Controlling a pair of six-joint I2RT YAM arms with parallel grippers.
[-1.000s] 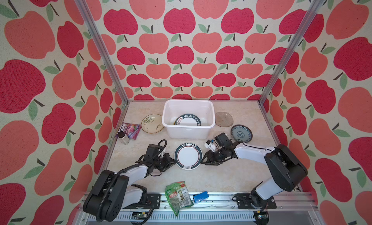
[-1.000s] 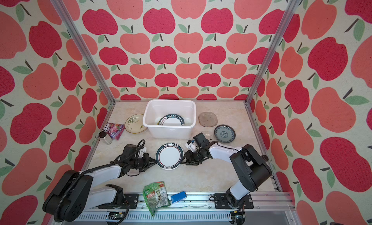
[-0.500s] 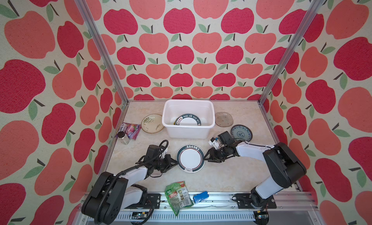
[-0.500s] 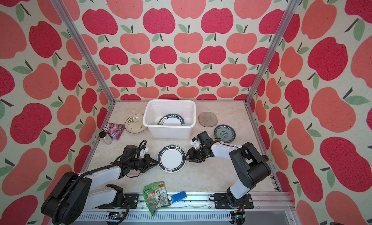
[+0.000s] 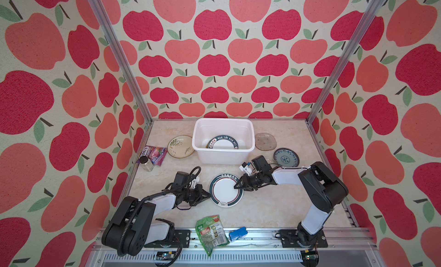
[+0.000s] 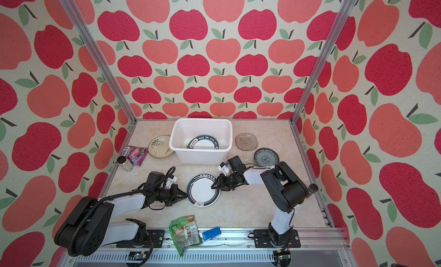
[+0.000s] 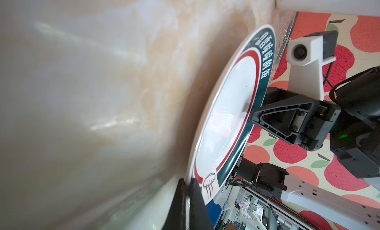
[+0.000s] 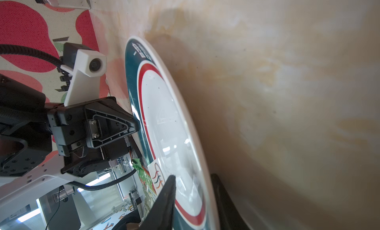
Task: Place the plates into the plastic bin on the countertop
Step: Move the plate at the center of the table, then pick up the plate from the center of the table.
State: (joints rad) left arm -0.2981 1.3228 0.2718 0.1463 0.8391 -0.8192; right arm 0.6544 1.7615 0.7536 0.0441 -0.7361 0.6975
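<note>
**A:** Where is the plate the arms are on?

**B:** In both top views the lettered plate [image 5: 226, 190] sits on the tabletop [image 5: 274, 206], just below the middle of the frame. It is in front of the plastic bin [image 5: 251, 134] and apart from it.

**A:** And the tools?

**B:** The left tool [image 5: 209, 194] points in from the left. Its fingers [image 7: 197, 210] are closed on the plate's left rim. The right tool [image 5: 236, 185] points in from the right, over the plate's upper right rim. In the right wrist view, one of its fingers [image 8: 166, 198] lies over the plate's white face and the other sits past the rim. They straddle the edge, but I cannot tell whether they actually pinch it.

**A:** What is in the bin?

**B:** A dark-rimmed plate [image 5: 224, 144], on its floor.

**A:** And outside it?

**B:** A plant-print plate [image 5: 180, 146] lies just beside the bin's left wall. A smoky glass plate [image 5: 265, 141] lies just to the bin's right. A blue patterned plate [image 5: 286, 157] lies near that one, lower and further right. A green snack packet [image 5: 211, 231] lies at the bottom edge of the tabletop, overhanging the front rail.
</note>
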